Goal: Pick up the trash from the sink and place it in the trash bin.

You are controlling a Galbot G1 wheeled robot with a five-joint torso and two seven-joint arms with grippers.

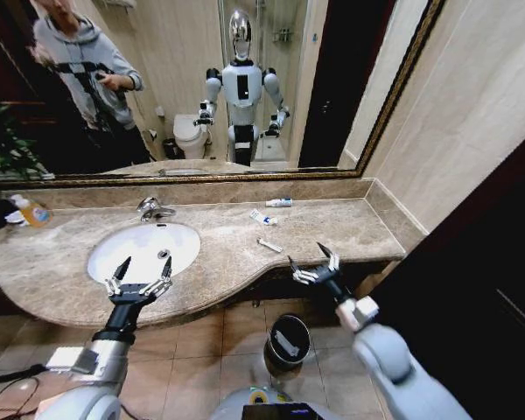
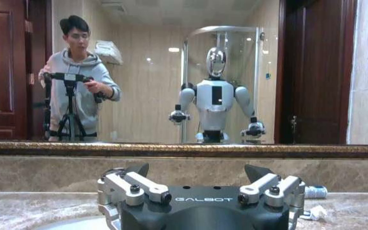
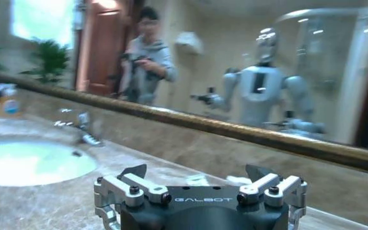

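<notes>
Something whitish looks binned already, as far as I can judge. The trash bin (image 1: 286, 343) stands on the floor below the counter's front edge. Above it, the left gripper (image 1: 139, 278) hovers over the sink's (image 1: 114, 254) front rim and the right gripper (image 1: 316, 264) near the front right edge, both spread wide, empty. White tubes (image 1: 278, 202) lie toward the back edge.

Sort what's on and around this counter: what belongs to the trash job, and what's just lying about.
Job:
white tube by the mirror
wrapper
white stick
sink
bin on the floor
left gripper, open at the sink's front edge
right gripper, open over the counter's front edge

Lying about:
orange bottle
faucet
mirror
</notes>
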